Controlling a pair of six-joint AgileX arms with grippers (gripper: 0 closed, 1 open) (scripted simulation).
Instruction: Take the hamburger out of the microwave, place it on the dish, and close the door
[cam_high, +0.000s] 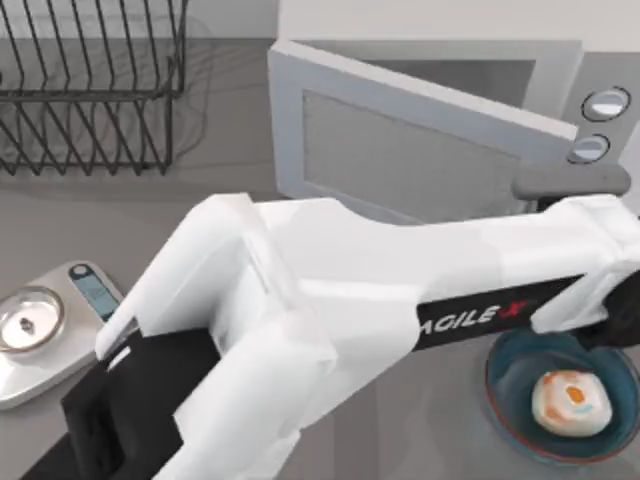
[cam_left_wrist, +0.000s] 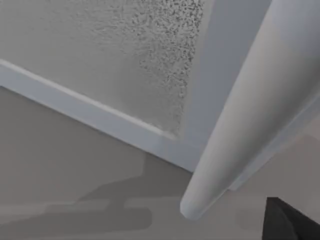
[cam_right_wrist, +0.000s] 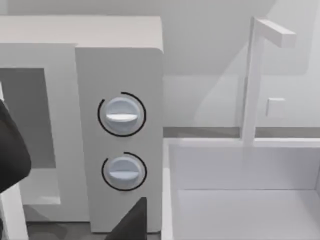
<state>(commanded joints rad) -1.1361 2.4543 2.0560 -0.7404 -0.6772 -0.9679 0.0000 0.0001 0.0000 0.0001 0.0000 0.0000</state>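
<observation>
The hamburger (cam_high: 571, 401) already sits in the dish (cam_high: 508, 402) at the table's right. The microwave (cam_right_wrist: 119, 75) door (cam_high: 400, 150) is half open. The left gripper (cam_left_wrist: 292, 225) is beside its handle (cam_left_wrist: 240, 130); whether it's open, I cannot tell. Next it must push the door closed.

**Soft, even light with faint shadows**

Bright, diffuse light is washing every view, leaving no glare. The dish rack (cam_high: 95, 85) is casting a pale shadow onto the tabletop (cam_high: 60, 215). The door (cam_left_wrist: 100, 65) is throwing a soft grey shadow under its handle (cam_left_wrist: 240, 115).
</observation>
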